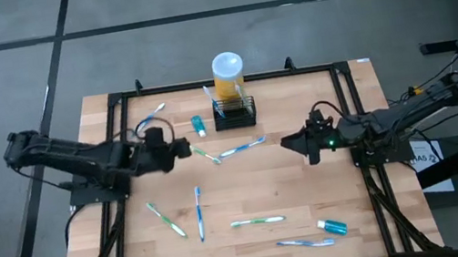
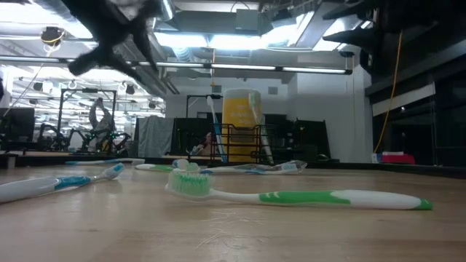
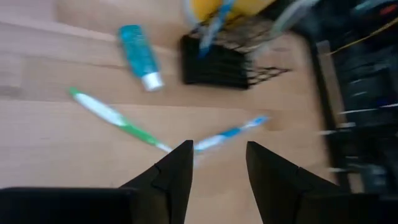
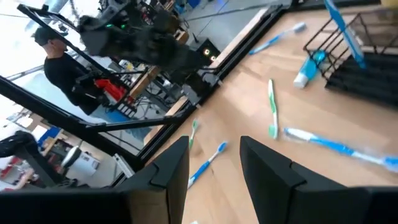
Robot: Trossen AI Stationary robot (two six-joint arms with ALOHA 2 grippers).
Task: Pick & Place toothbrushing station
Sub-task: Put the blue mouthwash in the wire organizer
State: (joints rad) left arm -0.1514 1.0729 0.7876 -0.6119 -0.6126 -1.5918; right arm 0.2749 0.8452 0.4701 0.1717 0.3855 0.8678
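The tabletop [image 1: 311, 180] is pale wood inside a black frame, and both dark arms reach over it from opposite sides. The left arm stretches inward, nearly level, its gripper [image 1: 184, 148] above the wood left of centre with fingers [image 3: 177, 171] spread and nothing between them, aimed over a crossed green brush [image 3: 118, 118] and blue brush [image 3: 230, 132]. The right arm reaches in from the other side, its gripper [image 1: 289, 142] held clear of the wood right of centre, fingers [image 4: 171, 165] likewise apart and empty. A yellow cylinder [image 1: 228, 73] with a white top stands at the far edge, mid-width; the station [image 1: 235, 112], a black mesh holder, sits touching or just in front of it, upright, with a blue brush [image 4: 341, 25] already standing in it. A teal tube [image 1: 198, 126] lies just left of the station, another tube [image 1: 333, 225] near the front right. More brushes lie scattered across the front half.
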